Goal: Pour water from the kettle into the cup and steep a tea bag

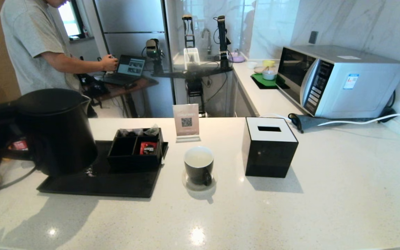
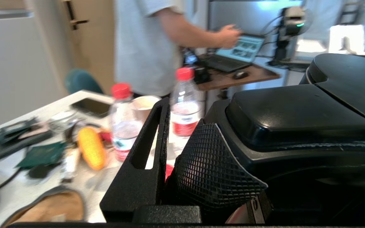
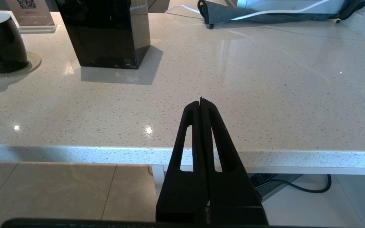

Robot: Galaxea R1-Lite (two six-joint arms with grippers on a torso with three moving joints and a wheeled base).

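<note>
At the far left of the head view the left arm comes in as a dark shape, and its left gripper [image 2: 182, 152] is clamped on the handle of the kettle [image 1: 56, 130]. In the left wrist view one finger [image 2: 144, 152] stands on one side of the handle and the ribbed pad of the other presses on the handle from the other side – the jaws are partly apart, with the handle between them. The kettle is upright and seems to hang a little above the left end of the black tray [image 1: 99, 182]; its flat lid is shut and the spout points toward the middle of the counter [image 1: 290, 215].

Behind the kettle, in the left wrist view, two clear bottles [image 2: 124, 122] with red caps stand near a yellow corn cob [image 2: 90, 147].

To the right on the tray is a black compartment box [image 1: 135, 149] with a red packet in one section. Behind it, on the counter, stands a small QR-code sign [image 1: 186, 121].

Next comes the cup [image 1: 199, 165] – it stands on a round coaster just beside the right edge of the tray, apart from the kettle, and its white inside looks empty. Further right is a black tissue box [image 1: 269, 147], and at the back right a microwave [image 1: 339, 80].

The right gripper [image 3: 201, 104] hangs before the near edge of the counter, well apart from the cup; its fingers are pressed together and hold nothing.
</note>
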